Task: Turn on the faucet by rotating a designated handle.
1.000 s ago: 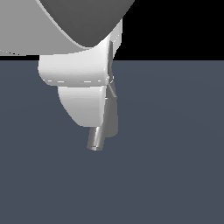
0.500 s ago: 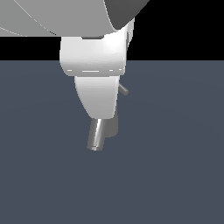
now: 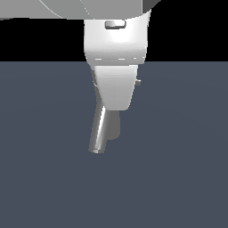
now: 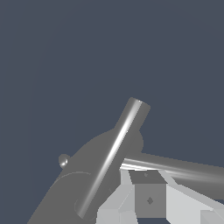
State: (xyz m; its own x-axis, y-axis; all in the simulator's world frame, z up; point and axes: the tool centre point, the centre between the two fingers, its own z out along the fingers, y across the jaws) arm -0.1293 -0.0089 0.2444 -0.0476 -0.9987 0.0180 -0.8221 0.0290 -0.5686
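Claw [image 3: 115,95] shifted rightward, covering faucet [image 3: 100,131], handle [image 4: 175,168] beside it, jaw state unclear

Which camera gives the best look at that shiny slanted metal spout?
The wrist view: the shiny slanted grey metal spout shows along nearly its whole length, far end included. The exterior view shows only its lower part, because the white tool covers the rest.
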